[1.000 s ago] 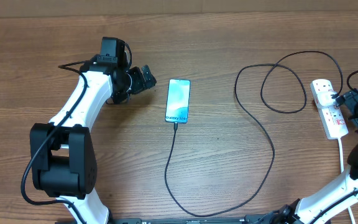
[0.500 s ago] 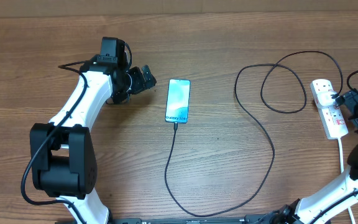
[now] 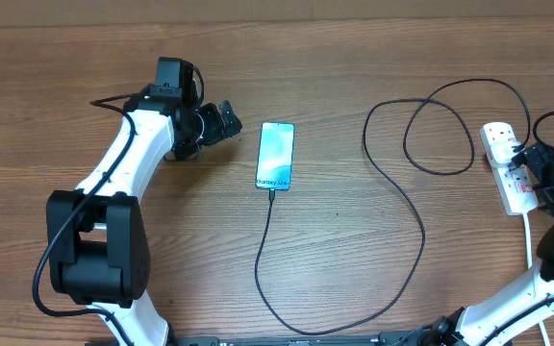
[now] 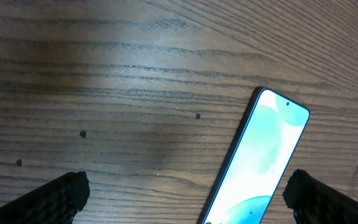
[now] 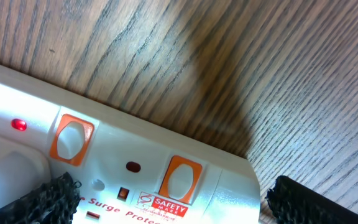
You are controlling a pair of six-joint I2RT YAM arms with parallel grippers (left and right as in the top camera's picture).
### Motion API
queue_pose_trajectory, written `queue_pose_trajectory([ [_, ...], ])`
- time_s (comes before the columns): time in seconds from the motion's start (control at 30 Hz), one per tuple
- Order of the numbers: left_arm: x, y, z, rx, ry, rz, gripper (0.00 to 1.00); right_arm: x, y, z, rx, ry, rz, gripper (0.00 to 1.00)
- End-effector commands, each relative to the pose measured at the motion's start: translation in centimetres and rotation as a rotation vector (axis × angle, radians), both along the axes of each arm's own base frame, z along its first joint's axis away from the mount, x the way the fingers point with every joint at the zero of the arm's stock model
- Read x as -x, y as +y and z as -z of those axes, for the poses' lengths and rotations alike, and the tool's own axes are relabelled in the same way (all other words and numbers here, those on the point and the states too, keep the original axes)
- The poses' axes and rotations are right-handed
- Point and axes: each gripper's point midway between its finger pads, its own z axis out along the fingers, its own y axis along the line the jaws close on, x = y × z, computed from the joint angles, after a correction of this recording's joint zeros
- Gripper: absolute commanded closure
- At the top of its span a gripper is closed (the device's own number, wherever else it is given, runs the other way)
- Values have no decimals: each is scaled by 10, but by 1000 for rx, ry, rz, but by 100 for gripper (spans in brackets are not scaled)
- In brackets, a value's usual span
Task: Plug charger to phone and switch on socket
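The phone (image 3: 275, 155) lies flat on the wooden table, screen lit light blue. The charger (image 3: 407, 207), a thin black cable, runs from the phone's lower edge in loops across to a plug on the socket (image 3: 513, 183), a white power strip at the far right. My left gripper (image 3: 221, 123) hangs open just left of the phone; the left wrist view shows the phone (image 4: 260, 163) between its spread fingertips (image 4: 51, 198). My right gripper (image 3: 549, 178) is open over the socket (image 5: 135, 171), straddling its end. One small red light (image 5: 18, 124) glows beside an orange switch (image 5: 70, 138).
A second orange switch (image 5: 180, 177) sits next to a dark indicator (image 5: 132, 167). The socket's white cord (image 3: 530, 235) trails toward the table's front edge. The left arm's black base (image 3: 94, 250) stands at the front left.
My right gripper has shifted slightly over the socket's near end. The left arm, phone and cable have not moved.
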Motion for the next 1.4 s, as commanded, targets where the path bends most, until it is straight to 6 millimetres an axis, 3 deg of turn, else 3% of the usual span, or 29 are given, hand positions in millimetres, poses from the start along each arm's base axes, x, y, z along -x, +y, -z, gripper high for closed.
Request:
queue_pose_trajectory([
  [0.0,-1,2,-9,-19,-28,14,0,14,20,30,-55,86,-46,0],
  [0.1,-1,2,-9,-19,-28,14,0,15,19,29,-55,93,-45,0],
  [0.2,-1,2,-9,-19,-28,14,0,25,6,17,-13,152,4,0],
  [0.37,-1,2,-9,-19,-28,14,0,19,-9,-34,11,134,56,0],
  [0.47,-1,2,-9,-19,-28,14,0,9,-3,-61,-6,53,49,0],
  [0.6,-1,2,-9,-19,-28,14,0,-4,16,-82,-58,-43,-12,0],
  [0.8,-1,2,-9,-19,-28,14,0,-8,28,-84,-76,-47,-36,0],
  [1.37,-1,2,-9,-19,-28,14,0,-29,12,-87,-10,-135,-41,0],
])
